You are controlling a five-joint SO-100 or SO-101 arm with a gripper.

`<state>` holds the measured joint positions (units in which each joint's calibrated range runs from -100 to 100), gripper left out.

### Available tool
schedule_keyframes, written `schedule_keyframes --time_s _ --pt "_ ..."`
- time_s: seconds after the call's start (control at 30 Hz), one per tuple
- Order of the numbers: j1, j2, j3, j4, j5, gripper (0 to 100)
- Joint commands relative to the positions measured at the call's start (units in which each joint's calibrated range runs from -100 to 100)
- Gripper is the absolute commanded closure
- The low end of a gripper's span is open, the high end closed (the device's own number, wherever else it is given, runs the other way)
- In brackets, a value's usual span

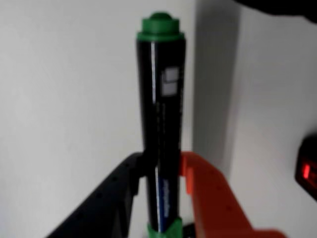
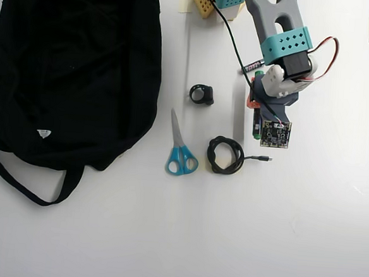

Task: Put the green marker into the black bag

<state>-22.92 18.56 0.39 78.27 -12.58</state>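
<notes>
Gripper (image 1: 159, 198) clamps green marker (image 1: 161, 124) — cap cut off.

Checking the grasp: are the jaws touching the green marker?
Touching. The wrist view shows the green marker pinched between the black and orange jaws, no gap on either side.
</notes>
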Motion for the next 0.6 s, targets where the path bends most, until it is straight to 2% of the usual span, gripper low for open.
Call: schedule_keyframes --time_s 0.0,0.57 --pt "0.0 -4.5 -1.8 0.9 0.4 98" --pt "0.8 -15.9 -2.5 13.4 1.6 98"
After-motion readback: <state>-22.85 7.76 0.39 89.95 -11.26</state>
